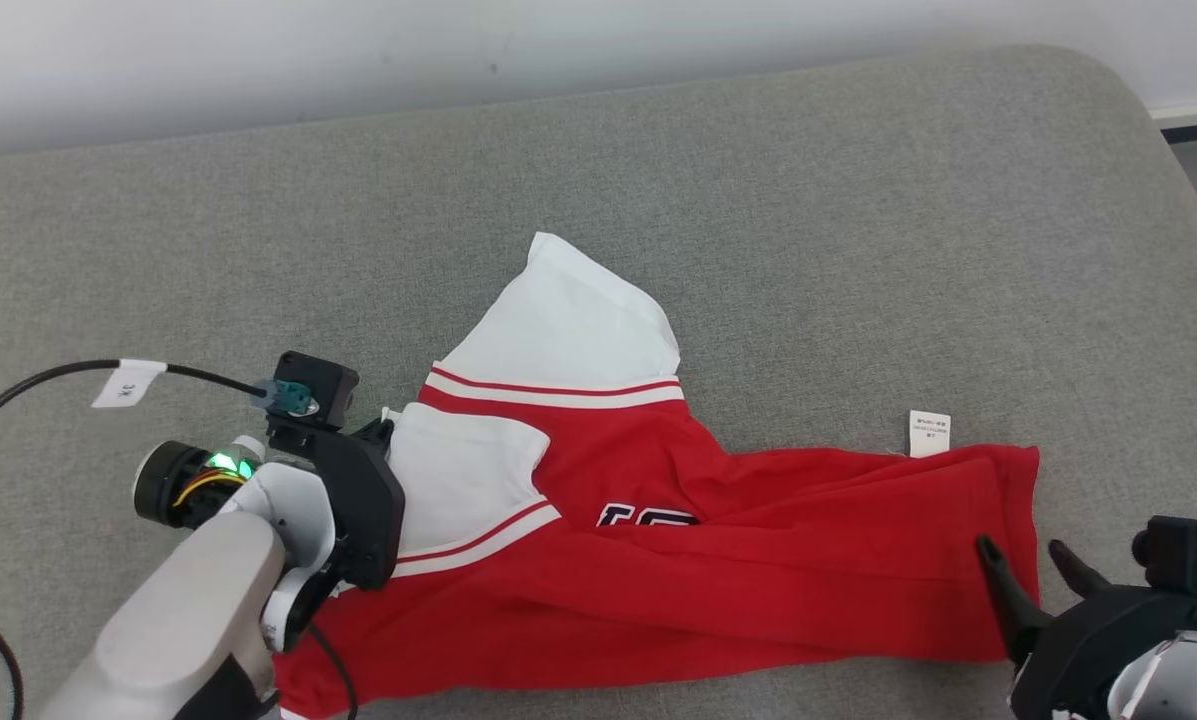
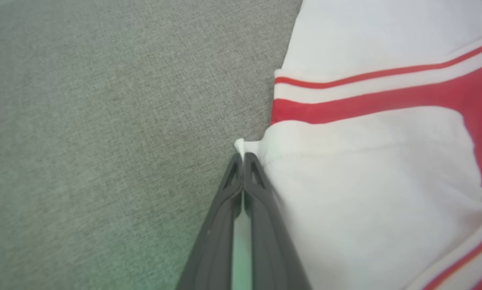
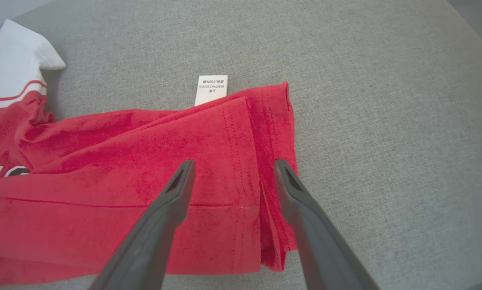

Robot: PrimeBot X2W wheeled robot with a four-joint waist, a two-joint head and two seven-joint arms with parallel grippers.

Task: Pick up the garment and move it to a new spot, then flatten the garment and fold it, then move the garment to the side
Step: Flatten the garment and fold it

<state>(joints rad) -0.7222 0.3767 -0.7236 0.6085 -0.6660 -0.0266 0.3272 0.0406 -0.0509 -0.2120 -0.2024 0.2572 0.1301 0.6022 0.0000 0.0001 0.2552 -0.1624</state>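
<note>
The garment [image 1: 658, 520] is a red jersey with white sleeves and red-striped trim, lying crumpled across the grey cushioned surface [image 1: 758, 180]. My left gripper [image 1: 383, 432] sits at its left side, shut on the edge of a white sleeve. In the left wrist view the fingers [image 2: 243, 157] are pressed together with a bit of white garment [image 2: 365, 181] cloth pinched at their tips. My right gripper [image 1: 1020, 548] stands open over the red hem at the right end. In the right wrist view the gripper [image 3: 232, 165] straddles the hem of the garment [image 3: 124, 161], with nothing gripped.
A white care label [image 1: 929, 433] sticks out from the garment's far edge, also seen as the label [image 3: 211, 89] in the right wrist view. A black cable with a white tag [image 1: 128, 383] trails left of my left arm. The surface's rounded right edge [image 1: 1173, 170] drops to the floor.
</note>
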